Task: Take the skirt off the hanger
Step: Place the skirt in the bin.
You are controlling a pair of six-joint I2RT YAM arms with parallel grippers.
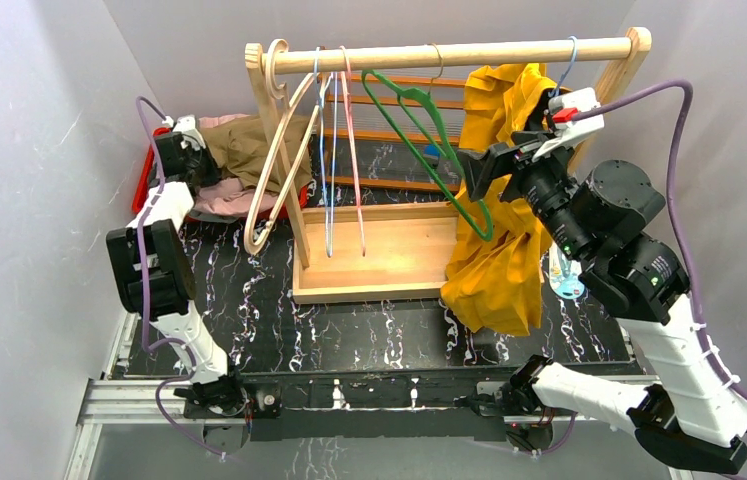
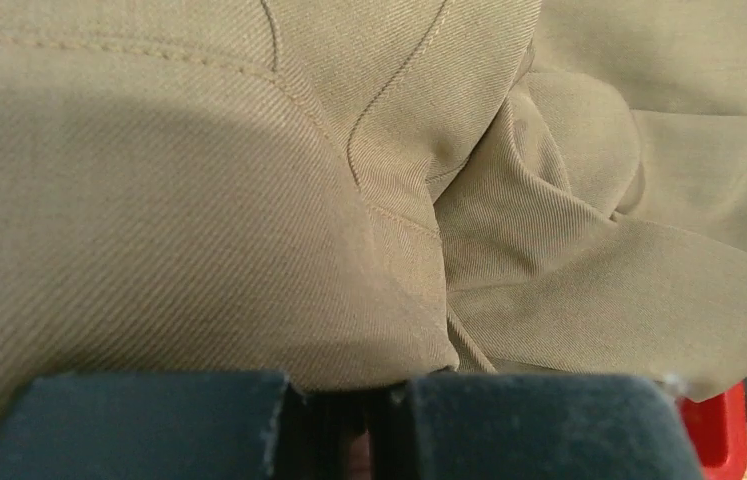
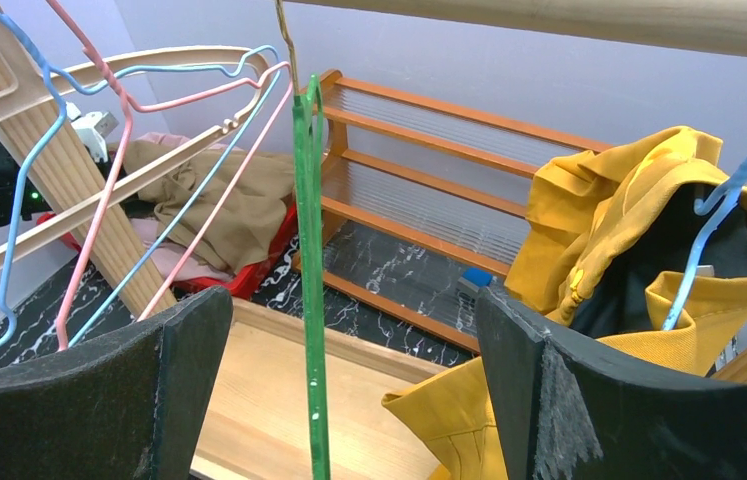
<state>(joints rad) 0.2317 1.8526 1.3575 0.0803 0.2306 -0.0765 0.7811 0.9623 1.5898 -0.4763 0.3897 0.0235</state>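
1. The top camera looked down from high behind the near edge over the whole black marbled table and wooden clothes rack
2. The left wrist camera sat close against crumpled tan twill cloth, which filled its frame
3. The right wrist camera faced across the rack toward the far left, sharing the thin green wire hanger, yellow garment and that cloth with the top view

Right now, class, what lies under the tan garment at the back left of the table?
A pink garment shows beneath the tan garment, and both sit in a red container. The container's floor and anything deeper are covered by the cloth.
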